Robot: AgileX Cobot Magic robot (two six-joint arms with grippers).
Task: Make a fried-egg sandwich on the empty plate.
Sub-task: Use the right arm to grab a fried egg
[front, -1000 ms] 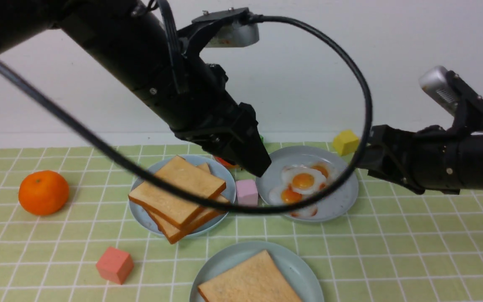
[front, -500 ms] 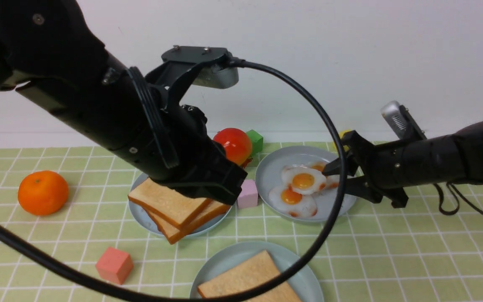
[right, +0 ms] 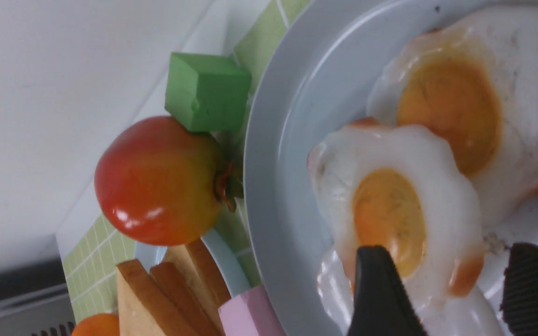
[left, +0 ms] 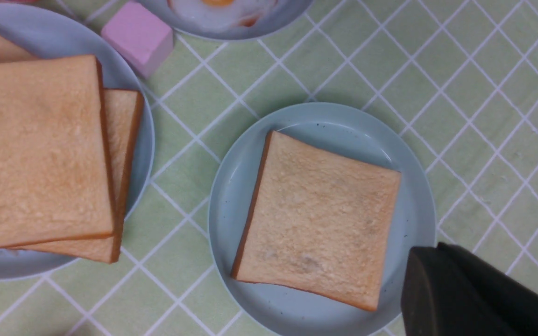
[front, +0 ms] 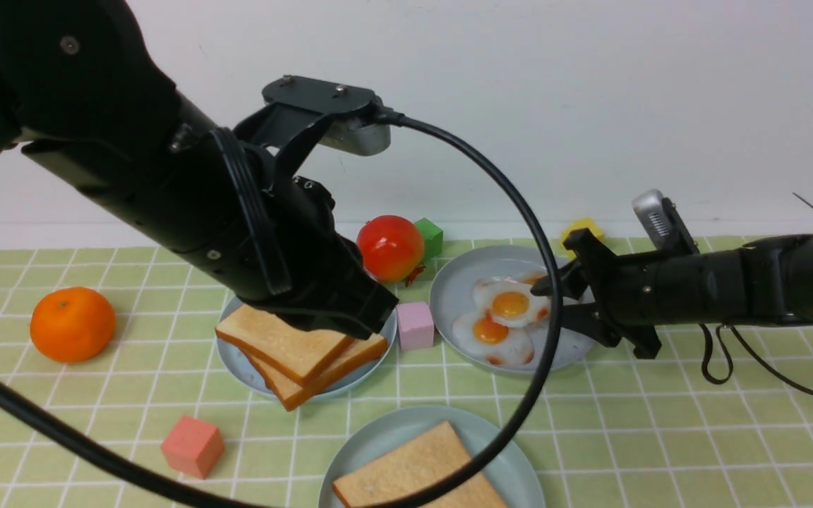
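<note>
Since a single toast slice lies bare on the pale mint plate at the middle of the tablecloth's near edge, the entry reads: base laid, egg stage in hand, top slice not yet placed.

Contents, left to right:
- Mandarin: toward the left edge; idle.
- Salmon cube: near edge, left of the mint plate; idle.
- Toast stack: on a grey-blue plate, centre-left; likely source of the top slice.
- Left gripper: above the stack's far side, jaws together, nothing between them; it does not touch the toast.
- Pink cube: just beside that plate's right rim.
- Red fruit, green cube: far edge, centre.
- Fried eggs: three, overlapping, on a second grey-blue plate, centre-right; the uppermost fried egg is the likely pick.
- Right gripper: low over that plate, jaws wide apart, astride the uppermost egg's white margin. One finger overlies the white beside the yolk; the other stands off past the edge. Nothing gripped yet.
- Yellow cube: far edge, behind the right arm.

Next move, as judged: close on the thin white margin alone, lift clear of the eggs beneath, carry to the near edge, lay flat and centred on the slice.
</note>
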